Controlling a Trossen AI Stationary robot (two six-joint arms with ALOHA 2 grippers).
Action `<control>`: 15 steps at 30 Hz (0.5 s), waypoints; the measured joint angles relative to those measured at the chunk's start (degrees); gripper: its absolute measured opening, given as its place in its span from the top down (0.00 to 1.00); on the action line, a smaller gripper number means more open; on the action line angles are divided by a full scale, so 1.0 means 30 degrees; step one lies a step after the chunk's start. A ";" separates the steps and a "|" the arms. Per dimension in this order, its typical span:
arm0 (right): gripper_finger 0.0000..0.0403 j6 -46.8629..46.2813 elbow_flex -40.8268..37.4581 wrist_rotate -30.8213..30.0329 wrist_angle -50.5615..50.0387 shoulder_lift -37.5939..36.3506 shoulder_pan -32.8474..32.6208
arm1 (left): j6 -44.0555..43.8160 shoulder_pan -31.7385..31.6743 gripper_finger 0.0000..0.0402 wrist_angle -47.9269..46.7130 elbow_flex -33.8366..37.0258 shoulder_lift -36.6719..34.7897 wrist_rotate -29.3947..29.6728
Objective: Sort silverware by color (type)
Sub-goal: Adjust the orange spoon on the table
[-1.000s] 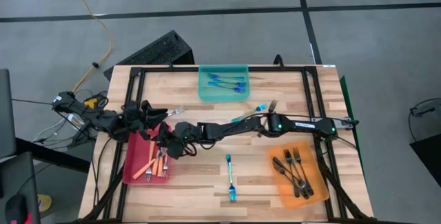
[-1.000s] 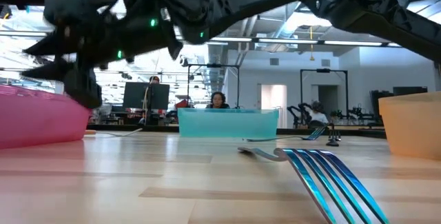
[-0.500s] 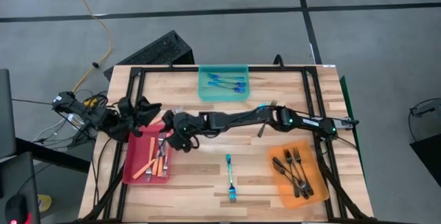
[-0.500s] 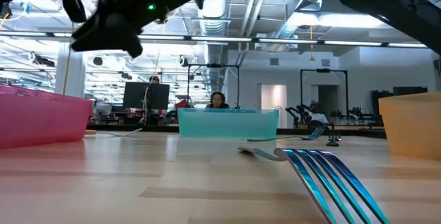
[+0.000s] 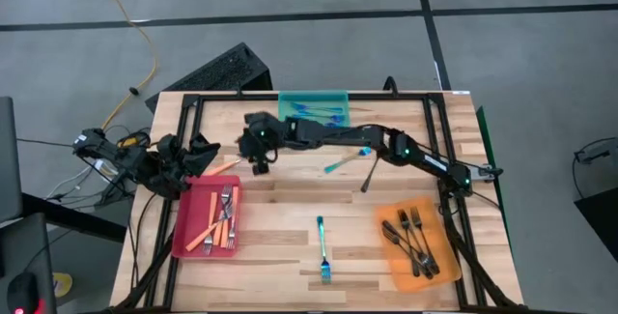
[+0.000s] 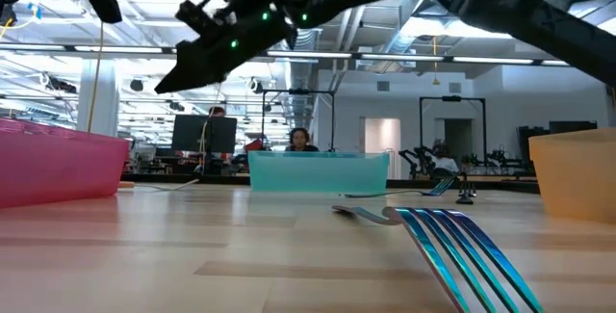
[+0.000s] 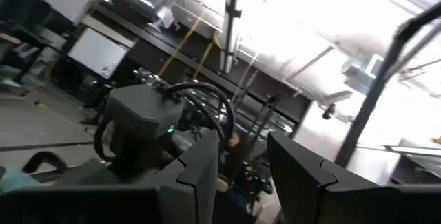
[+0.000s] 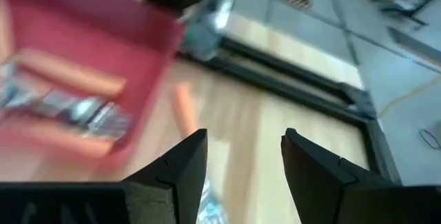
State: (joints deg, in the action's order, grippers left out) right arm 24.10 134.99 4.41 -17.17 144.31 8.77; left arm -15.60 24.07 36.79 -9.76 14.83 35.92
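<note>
Red flat tray (image 5: pixel 183 242): sits at lower left of the high view with several orange-handled forks with silver tines (image 5: pixel 220 219) in it; this kind looks mostly sorted.
Stray orange fork (image 5: pixel 224 166): one orange-handled fork lies on the wooden table (image 5: pixel 280 256) just above the red tray's upper right corner, not yet in.
Teal flat tray (image 5: pixel 287 128): at top centre, holding a few bright blue forks (image 5: pixel 323 111).
Loose blue forks: one teal fork (image 5: pixel 323 252) lies at lower centre of the table, another (image 5: pixel 346 160) right of centre; both still to go.
Orange flat tray (image 5: pixel 391 256): at lower right, holding the dark grey-black metal forks (image 5: pixel 413 237); one more dark fork (image 5: pixel 372 171) lies loose above it.
My right gripper (image 5: pixel 259 164): reaches across to upper centre-left, near the stray orange fork; my fingers (image 8: pixel 180 165) are spread with nothing between them.
My left gripper (image 7: pixel 241 169): waits at the table's left edge, fingers apart and empty.
Progress: I judge well over half done; four loose forks remain.
</note>
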 joint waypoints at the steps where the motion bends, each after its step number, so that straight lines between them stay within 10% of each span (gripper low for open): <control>1: 0.49 -0.0626 0.0003 0.0030 0.0348 0.0146 0.0142 | 0.0002 0.0000 0.72 -0.0046 0.0000 0.0000 0.0288; 15: 0.49 -0.0178 -0.0036 0.1553 0.3287 0.3018 0.0296 | -0.2228 -0.0002 0.72 -0.3219 0.0000 0.0007 0.2696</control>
State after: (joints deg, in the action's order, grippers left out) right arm 23.57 134.88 9.07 -7.31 153.36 9.65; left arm -22.28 24.06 27.13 -9.76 14.85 44.01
